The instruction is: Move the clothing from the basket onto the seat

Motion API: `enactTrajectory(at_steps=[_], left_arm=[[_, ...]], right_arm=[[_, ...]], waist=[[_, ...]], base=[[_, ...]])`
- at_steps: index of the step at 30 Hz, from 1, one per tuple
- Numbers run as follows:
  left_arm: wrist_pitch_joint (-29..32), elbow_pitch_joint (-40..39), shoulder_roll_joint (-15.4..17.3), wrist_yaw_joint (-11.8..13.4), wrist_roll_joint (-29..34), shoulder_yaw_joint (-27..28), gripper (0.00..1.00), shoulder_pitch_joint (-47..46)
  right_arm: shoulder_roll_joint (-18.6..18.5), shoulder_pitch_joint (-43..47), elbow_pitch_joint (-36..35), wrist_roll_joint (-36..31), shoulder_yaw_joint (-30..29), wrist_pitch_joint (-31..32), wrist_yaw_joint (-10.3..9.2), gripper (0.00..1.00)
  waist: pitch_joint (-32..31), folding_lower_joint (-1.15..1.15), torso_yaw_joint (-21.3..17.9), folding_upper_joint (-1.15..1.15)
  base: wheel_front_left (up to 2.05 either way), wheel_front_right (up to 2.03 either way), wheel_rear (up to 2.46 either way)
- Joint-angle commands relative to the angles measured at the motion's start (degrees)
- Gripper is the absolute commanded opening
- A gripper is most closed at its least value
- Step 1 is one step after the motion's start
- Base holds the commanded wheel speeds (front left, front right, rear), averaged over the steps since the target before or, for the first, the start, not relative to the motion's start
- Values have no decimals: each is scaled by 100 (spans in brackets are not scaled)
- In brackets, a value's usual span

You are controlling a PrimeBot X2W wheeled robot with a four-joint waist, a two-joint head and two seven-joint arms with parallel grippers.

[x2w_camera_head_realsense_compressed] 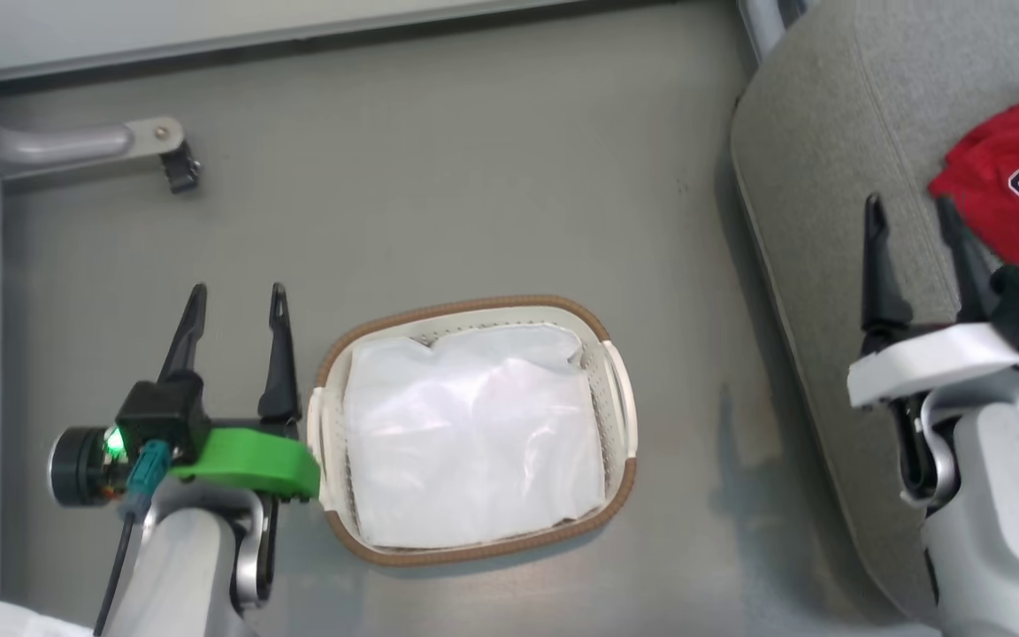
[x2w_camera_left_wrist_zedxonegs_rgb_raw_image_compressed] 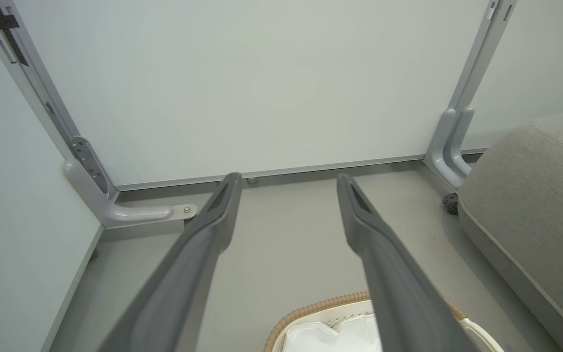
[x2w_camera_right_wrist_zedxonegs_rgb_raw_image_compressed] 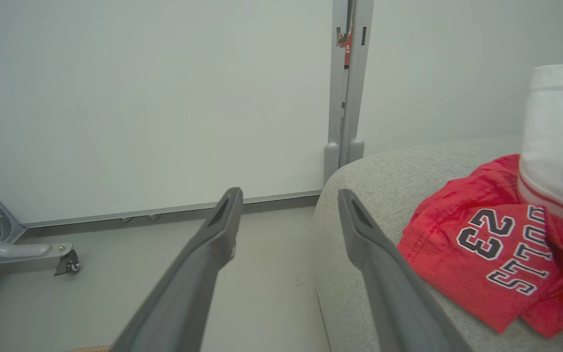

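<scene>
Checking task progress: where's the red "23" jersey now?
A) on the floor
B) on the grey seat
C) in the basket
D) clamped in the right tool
B: the red jersey lies on the seat, clear of the open right tool.

The small white perforated plastic basket with a brown woven rim (x2w_camera_head_realsense_compressed: pixel 474 303) stands on the smooth grey floor (x2w_camera_head_realsense_compressed: pixel 474 159), a crumpled white sheet (x2w_camera_head_realsense_compressed: pixel 474 433) lying inside it. The large light grey upholstered seat cushion (x2w_camera_head_realsense_compressed: pixel 828 133) sits well to the basket's right, with the red jersey numbered 23 (x2w_camera_head_realsense_compressed: pixel 987 177) on top. The dark two-fingered left gripper (x2w_camera_head_realsense_compressed: pixel 238 292) hangs just beside the basket's left handle. The matching right gripper (x2w_camera_head_realsense_compressed: pixel 908 202) hangs over the seat, just left of the jersey.
</scene>
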Motion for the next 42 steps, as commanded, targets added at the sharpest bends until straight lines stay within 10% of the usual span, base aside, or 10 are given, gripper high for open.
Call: enactTrajectory(at_steps=[1, 30, 31, 42], left_arm=[[2, 38, -48, -50, 104, 120, 100, 206], [0, -112, -440, -794, 361, 1093, 100, 1893], [2, -112, -441, -780, 400, 1078, 0, 1824], [266, 43, -467, -805, -530, 1168, 0, 1713]], right_arm=[[23, 214, 2, -26, 10, -24, -8, 100], [310, 1919, -45, -123, 214, -24, -8, 100], [324, 1900, -43, -141, 218, 0, 0, 0], [366, 1886, 58, 739, 143, 278, 0, 0]], waist=[[-378, 0, 285, 0], [-1448, 0, 374, 0], [-1449, 0, 375, 0], [-1478, 0, 371, 0]], base=[[0, 0, 0], [0, 0, 0], [0, 0, 0], [0, 0, 0]])
